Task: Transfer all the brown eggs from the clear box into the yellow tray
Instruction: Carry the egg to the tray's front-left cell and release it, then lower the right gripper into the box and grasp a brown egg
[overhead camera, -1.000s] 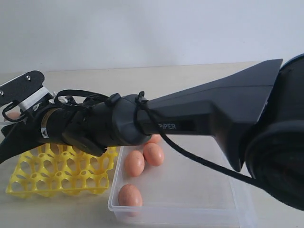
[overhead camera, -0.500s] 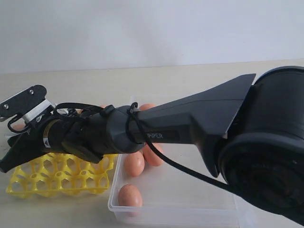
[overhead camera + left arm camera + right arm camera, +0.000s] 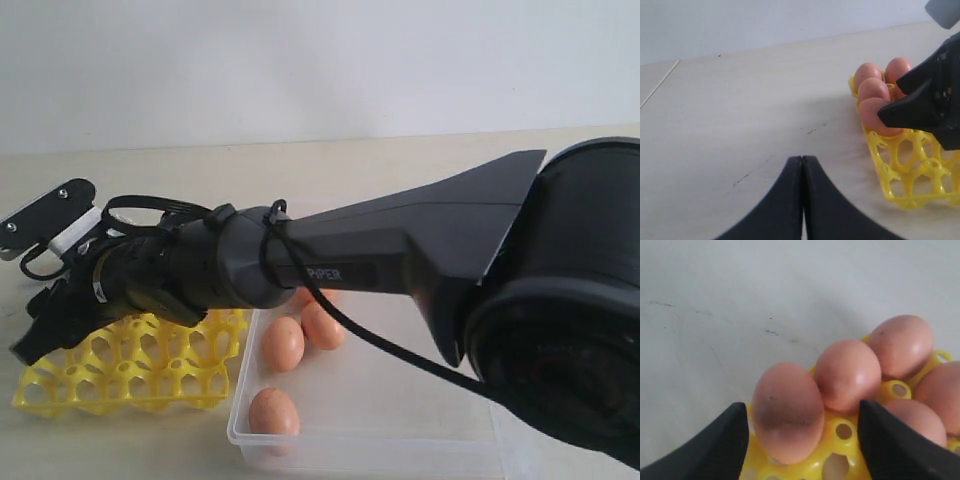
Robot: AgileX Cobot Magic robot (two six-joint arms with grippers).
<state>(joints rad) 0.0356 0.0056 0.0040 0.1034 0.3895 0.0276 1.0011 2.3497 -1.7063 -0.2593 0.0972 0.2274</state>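
Pale tabletop (image 3: 400, 160) lay under both arms. My right gripper (image 3: 801, 410) stood jaws apart around a brown egg (image 3: 787, 412) seated in the yellow tray (image 3: 827, 432) beside at least four others; my left gripper (image 3: 802, 162) hung pressed together, empty. At least four eggs (image 3: 283, 343) in the clear box (image 3: 360, 445) awaited moving.

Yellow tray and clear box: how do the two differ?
The yellow tray is opaque, a grid of open cups; the clear box is see-through with a flat floor. Also, the tray's eggs sit close together in cups, while the box's eggs lie loose. Both rest on the table, side by side, and hold brown eggs.
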